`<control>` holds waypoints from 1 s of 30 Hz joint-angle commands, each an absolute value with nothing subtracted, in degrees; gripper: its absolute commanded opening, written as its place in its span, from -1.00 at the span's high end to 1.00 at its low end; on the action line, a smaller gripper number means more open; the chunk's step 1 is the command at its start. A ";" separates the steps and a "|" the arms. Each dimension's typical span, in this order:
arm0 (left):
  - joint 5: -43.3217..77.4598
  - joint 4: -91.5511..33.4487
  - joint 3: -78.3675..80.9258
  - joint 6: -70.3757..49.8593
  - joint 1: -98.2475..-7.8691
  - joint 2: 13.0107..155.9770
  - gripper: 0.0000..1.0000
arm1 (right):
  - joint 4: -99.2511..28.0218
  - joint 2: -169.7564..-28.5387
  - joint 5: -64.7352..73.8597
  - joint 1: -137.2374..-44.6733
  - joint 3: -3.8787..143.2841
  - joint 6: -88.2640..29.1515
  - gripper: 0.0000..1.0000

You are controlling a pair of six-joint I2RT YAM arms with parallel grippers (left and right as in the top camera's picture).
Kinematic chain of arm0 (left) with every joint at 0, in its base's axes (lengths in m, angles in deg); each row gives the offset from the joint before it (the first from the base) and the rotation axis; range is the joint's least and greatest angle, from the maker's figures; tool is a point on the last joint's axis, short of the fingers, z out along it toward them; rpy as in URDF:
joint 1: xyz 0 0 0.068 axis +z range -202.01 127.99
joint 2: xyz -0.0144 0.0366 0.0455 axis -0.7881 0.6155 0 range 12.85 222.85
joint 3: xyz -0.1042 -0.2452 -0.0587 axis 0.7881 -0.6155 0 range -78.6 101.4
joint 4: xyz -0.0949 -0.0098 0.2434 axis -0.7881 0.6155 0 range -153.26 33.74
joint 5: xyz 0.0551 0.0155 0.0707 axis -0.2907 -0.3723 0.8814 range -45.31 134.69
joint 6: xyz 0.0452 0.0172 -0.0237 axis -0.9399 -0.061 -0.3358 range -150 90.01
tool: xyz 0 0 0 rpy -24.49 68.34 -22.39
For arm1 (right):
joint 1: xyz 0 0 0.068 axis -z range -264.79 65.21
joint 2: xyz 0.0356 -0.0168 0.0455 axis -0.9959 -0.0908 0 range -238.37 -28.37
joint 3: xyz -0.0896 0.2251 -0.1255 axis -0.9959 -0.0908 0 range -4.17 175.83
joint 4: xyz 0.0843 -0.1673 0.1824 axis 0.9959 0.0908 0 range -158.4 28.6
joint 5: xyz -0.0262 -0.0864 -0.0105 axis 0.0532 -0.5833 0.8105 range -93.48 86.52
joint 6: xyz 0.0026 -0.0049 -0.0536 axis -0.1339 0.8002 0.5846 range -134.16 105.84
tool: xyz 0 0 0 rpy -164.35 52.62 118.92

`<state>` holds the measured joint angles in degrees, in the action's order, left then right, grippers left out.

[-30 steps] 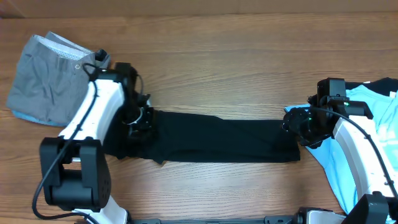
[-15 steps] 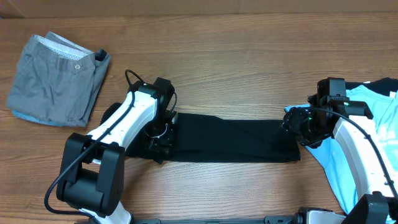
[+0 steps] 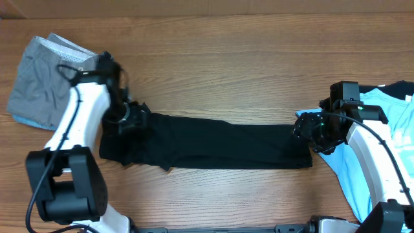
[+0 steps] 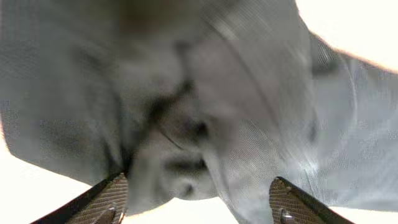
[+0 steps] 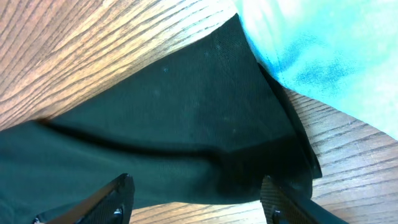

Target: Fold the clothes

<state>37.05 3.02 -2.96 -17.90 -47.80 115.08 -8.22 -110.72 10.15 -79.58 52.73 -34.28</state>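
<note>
1. Grey shorts point(image 3: 48, 81) lie at the tabletop's point(image 3: 226, 52) far left.
2. Left fingers point(image 4: 102, 200) spread wide over the left end of the black T-shirt point(image 3: 220, 147), clamping nothing.
3. The shirt lies mid-tabletop as a long band, so the crosswise fold is probably pending.
4. Right fingers point(image 5: 118, 196) spread wide over its right end, beside the light blue T-shirt point(image 3: 388, 123). Next move: pinch one end and carry it across.

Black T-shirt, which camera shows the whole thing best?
The overhead view: the black T-shirt lies across the table as one long folded strip. The right wrist view shows only its right end, beside the light blue T-shirt. The left wrist view shows just blurred, washed-out fabric up close.
</note>
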 commanded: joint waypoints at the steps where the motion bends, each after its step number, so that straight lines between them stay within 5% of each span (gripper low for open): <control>1: 32.67 1.10 -2.00 -17.53 -45.90 113.99 -0.58 | -8.11 -110.04 10.58 -79.47 53.91 -33.62 -0.44; 11: 31.78 -3.86 -2.20 -18.05 -47.21 114.01 -0.85 | -8.00 -110.04 10.56 -79.47 53.91 -33.62 -0.47; 21: 24.02 -14.22 -11.03 -21.42 -49.18 114.10 -0.59 | -7.78 -110.04 10.78 -79.47 53.91 -35.37 -0.57; 23: 24.06 -16.12 -12.45 -21.02 -50.49 114.10 -0.43 | -7.78 -110.04 10.78 -79.47 53.91 -35.37 -0.57; 27: 25.44 -16.01 -13.58 -20.45 -53.09 114.10 0.28 | -7.80 -110.04 10.78 -79.47 53.91 -35.37 -0.56; 30: 29.99 -14.07 -13.58 -18.07 -53.66 114.10 0.61 | -8.04 -110.04 10.76 -79.47 53.91 -35.33 -0.56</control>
